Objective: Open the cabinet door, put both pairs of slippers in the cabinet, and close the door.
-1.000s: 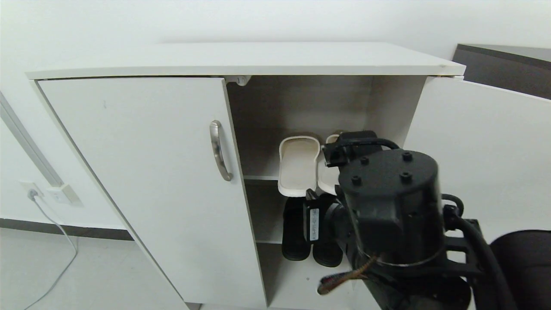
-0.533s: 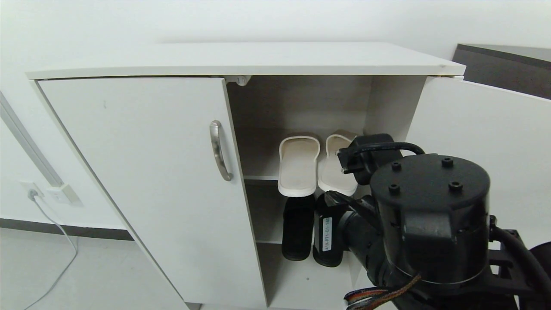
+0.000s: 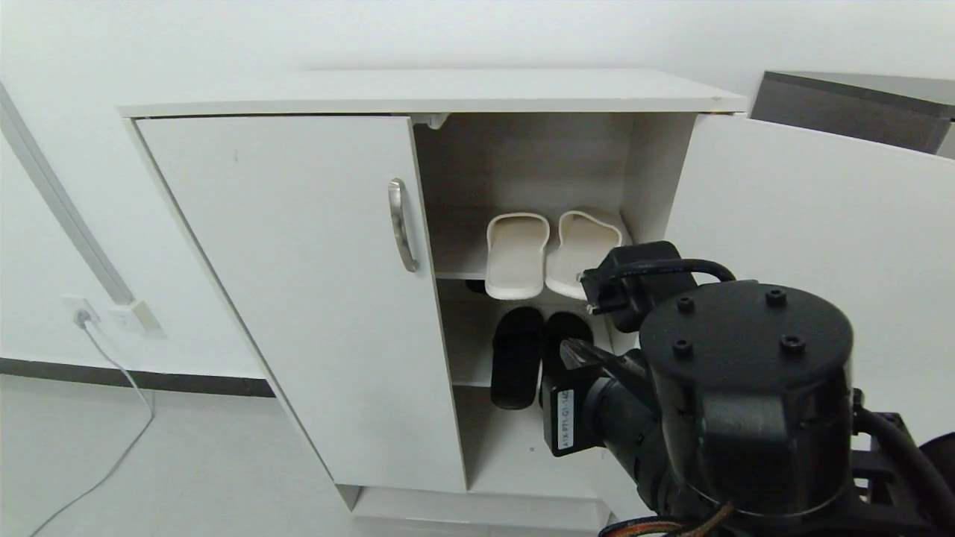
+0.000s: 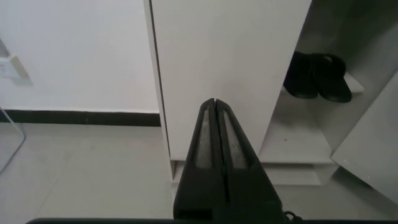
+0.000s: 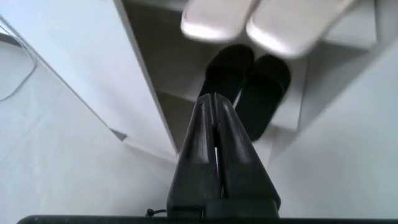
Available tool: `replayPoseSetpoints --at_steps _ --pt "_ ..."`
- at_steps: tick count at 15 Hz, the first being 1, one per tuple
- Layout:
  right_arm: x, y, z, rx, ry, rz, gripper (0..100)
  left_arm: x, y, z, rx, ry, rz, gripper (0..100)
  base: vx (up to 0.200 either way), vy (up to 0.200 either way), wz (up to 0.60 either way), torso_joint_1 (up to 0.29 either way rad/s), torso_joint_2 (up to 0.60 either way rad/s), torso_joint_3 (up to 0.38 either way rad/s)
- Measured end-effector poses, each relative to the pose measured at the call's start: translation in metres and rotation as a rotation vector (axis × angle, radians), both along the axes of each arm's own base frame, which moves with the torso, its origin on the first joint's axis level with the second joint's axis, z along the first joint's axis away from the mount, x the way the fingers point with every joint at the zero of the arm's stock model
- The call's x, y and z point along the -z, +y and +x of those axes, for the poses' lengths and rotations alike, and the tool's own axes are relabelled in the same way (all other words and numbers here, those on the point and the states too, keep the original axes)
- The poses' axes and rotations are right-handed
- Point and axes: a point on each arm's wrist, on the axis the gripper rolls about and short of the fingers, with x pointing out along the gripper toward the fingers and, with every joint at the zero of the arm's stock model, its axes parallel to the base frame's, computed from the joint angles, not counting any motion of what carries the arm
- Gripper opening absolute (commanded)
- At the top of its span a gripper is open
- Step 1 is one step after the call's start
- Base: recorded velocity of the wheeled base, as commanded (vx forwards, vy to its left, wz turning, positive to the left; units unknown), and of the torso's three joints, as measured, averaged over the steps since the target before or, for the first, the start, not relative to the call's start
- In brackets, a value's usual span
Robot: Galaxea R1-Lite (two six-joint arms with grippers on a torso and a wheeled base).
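Starting at left: left gripper point(image 4: 214, 106), fingers pressed together, faces the shut left door point(image 3: 298, 298) w/ its handle point(image 3: 401, 224). Inside the cabinet point(image 3: 433, 89), white slippers point(image 3: 516, 253) sit on the upper shelf, black slippers point(image 3: 515, 356) on the shelf below. Both pairs lie side by side, long axis near-to-far, heels toward the near edge. Right gripper point(image 5: 211, 99), also pressed together & empty, hangs just in front of the black pair. Right door point(image 3: 806, 224) stands open to its right, upright, hinged at its far edge. Right arm is nearer, so prob. it pushes the door leftward.

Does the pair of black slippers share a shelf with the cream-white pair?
No, the black slippers lie on the shelf below the cream-white slippers.
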Motion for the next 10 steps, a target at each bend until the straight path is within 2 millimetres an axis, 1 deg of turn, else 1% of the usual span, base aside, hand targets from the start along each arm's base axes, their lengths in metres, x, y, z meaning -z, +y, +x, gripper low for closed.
replayPoseSetpoints --at_steps 7,10 --pt "0.0030 0.0010 -0.0004 -0.002 0.001 0.000 0 -0.0001 0.0000 0.0000 0.000 -0.001 0.000 0 -0.200 0.000 0.00 0.002 0.00 0.004" --pt "0.0088 0.0012 -0.0009 -0.034 0.017 -0.011 0 0.0000 0.0000 0.0000 0.000 0.000 0.000 0 -0.200 0.000 0.00 0.001 0.00 0.004"
